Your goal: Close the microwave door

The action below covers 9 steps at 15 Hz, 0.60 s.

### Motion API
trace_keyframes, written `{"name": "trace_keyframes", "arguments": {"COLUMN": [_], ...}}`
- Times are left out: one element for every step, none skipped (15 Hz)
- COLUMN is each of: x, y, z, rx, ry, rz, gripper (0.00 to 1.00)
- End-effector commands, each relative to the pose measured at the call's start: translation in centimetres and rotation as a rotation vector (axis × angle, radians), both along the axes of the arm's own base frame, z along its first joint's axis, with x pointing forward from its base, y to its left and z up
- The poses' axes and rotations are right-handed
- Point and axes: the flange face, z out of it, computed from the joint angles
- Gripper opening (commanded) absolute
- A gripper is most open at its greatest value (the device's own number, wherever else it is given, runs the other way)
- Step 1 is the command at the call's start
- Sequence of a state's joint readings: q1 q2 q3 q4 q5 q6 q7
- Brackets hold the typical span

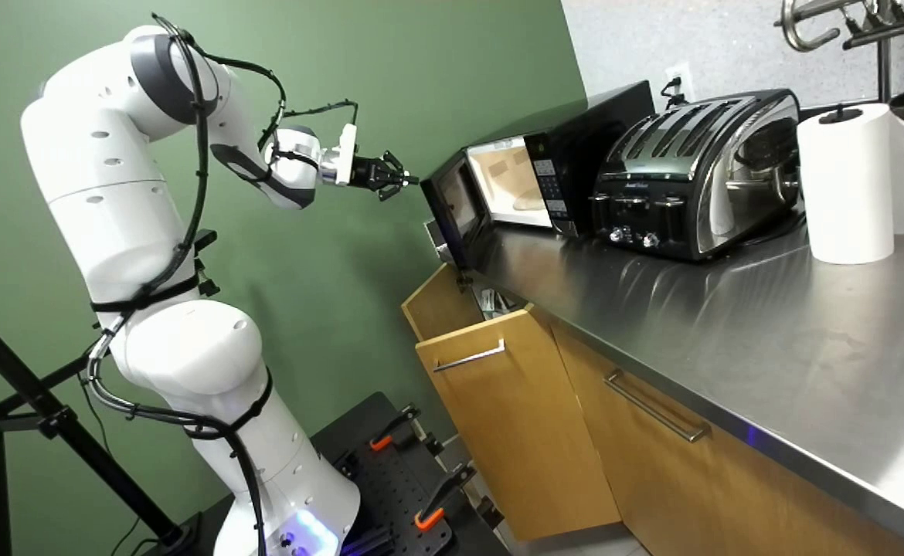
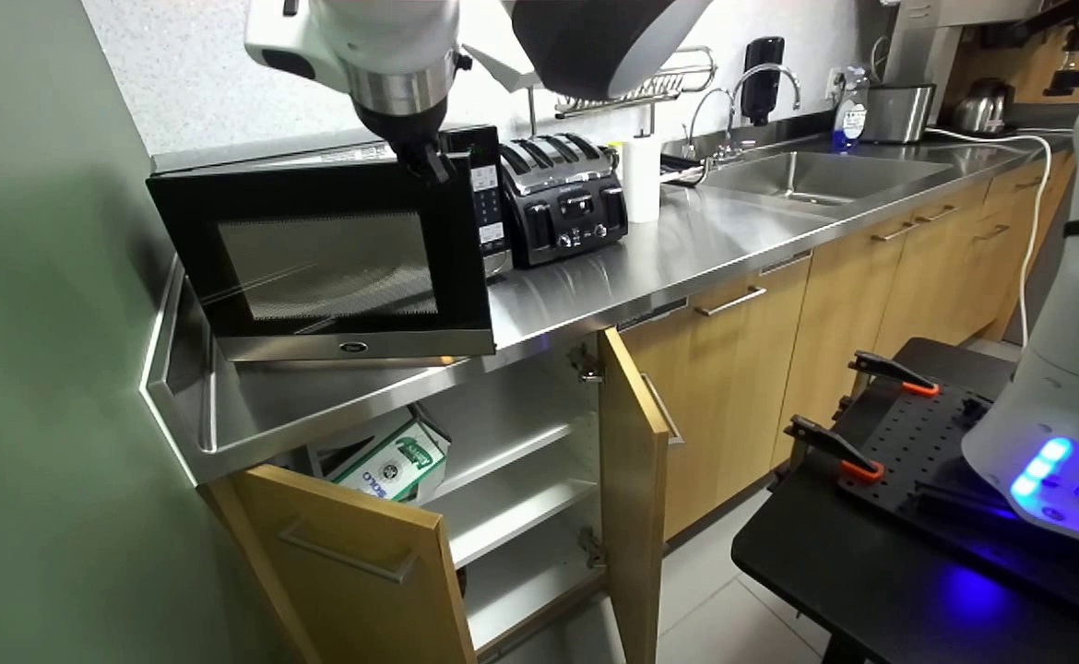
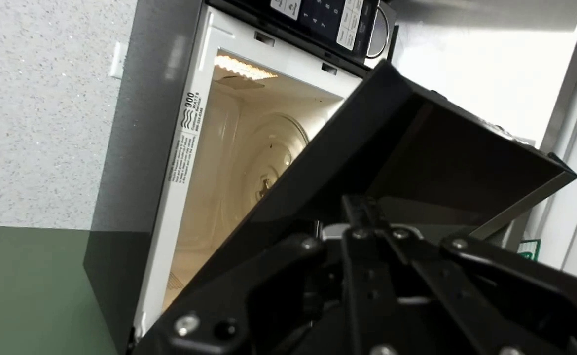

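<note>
The microwave (image 1: 614,116) is a black box at the far end of the counter, with its interior lit. Its control panel (image 2: 486,189) shows beside the toaster, and its white front frame (image 3: 170,212) shows in the wrist view. The microwave door (image 1: 452,205) stands open, swung out from the body. Its window faces the camera in an exterior view (image 2: 327,267), and the door cuts across the cavity in the wrist view (image 3: 446,133). My gripper (image 1: 408,181) has its fingertips together (image 3: 362,212), with nothing seen between them. In an exterior view the gripper (image 2: 431,166) overlaps the door's upper right corner; contact is unclear.
A chrome toaster (image 1: 676,177) stands beside the microwave, then a paper towel roll (image 1: 846,185). Below the counter (image 1: 699,324), wooden cabinet doors (image 2: 346,553) hang open, with a box (image 2: 397,461) inside. A green wall (image 1: 328,270) borders the microwave's side.
</note>
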<state>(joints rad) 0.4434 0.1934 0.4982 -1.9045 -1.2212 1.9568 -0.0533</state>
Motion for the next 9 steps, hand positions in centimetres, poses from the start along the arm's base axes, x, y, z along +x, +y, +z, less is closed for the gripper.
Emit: {"name": "trace_keyframes", "arguments": {"x": [1.8, 2.2, 2.6, 3.1, 3.7, 4.2, 4.9, 5.7, 6.3], "y": [1.8, 2.0, 2.1, 2.1, 1.9, 1.7, 1.3, 0.8, 0.4], "z": [-1.6, -2.2, -2.8, -3.3, -3.6, -3.8, -3.9, -3.8, -3.7], "rx": [-0.045, -0.049, -0.055, -0.059, -0.072, -0.083, -0.096, -0.104, -0.112], "ry": [0.007, 0.012, 0.011, 0.006, -0.007, -0.018, -0.031, -0.045, -0.056], "rz": [0.009, 0.011, 0.008, 0.004, -0.005, -0.008, -0.014, -0.017, -0.020], "gripper": [0.00, 0.00, 0.00, 0.00, 0.00, 0.00, 0.00, 0.00, 0.00]}}
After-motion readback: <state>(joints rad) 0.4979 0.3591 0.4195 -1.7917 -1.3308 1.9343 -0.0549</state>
